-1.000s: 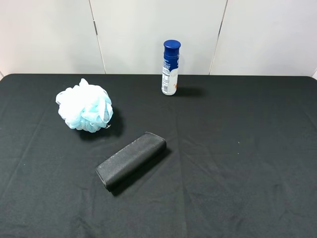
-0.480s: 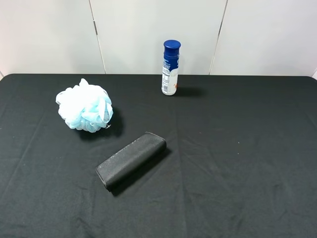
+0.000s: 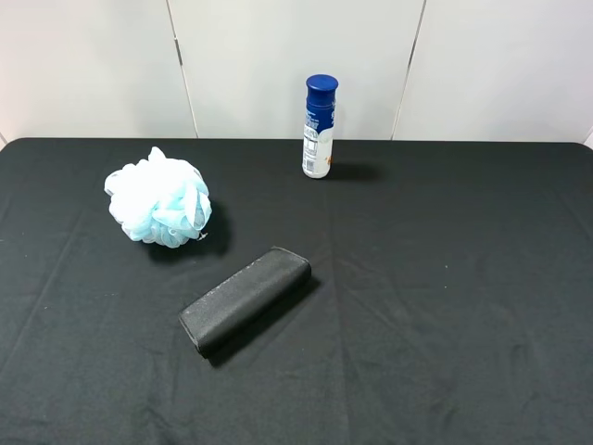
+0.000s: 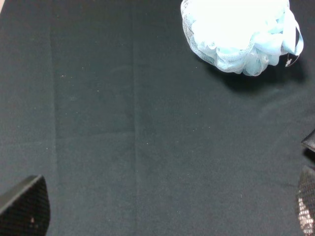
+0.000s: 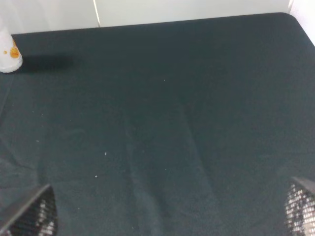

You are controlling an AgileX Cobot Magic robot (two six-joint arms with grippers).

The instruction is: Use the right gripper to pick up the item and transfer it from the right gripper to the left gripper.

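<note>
The light blue and white bath pouf (image 3: 159, 198) lies on the black tablecloth at the left rear; it also shows in the left wrist view (image 4: 241, 34). Neither gripper shows in the exterior high view. In the left wrist view the left gripper (image 4: 165, 209) is open and empty, its two fingertips (image 4: 27, 209) far apart, well short of the pouf. In the right wrist view the right gripper (image 5: 167, 211) is open and empty, its fingertips (image 5: 34, 216) wide apart over bare cloth. The pouf is out of that view.
A black oblong case (image 3: 245, 298) lies diagonally near the table's middle, in front of and to the right of the pouf. A blue-capped white bottle (image 3: 319, 126) stands upright at the rear centre; its base shows in the right wrist view (image 5: 7, 51). White wall panels stand behind the table.
</note>
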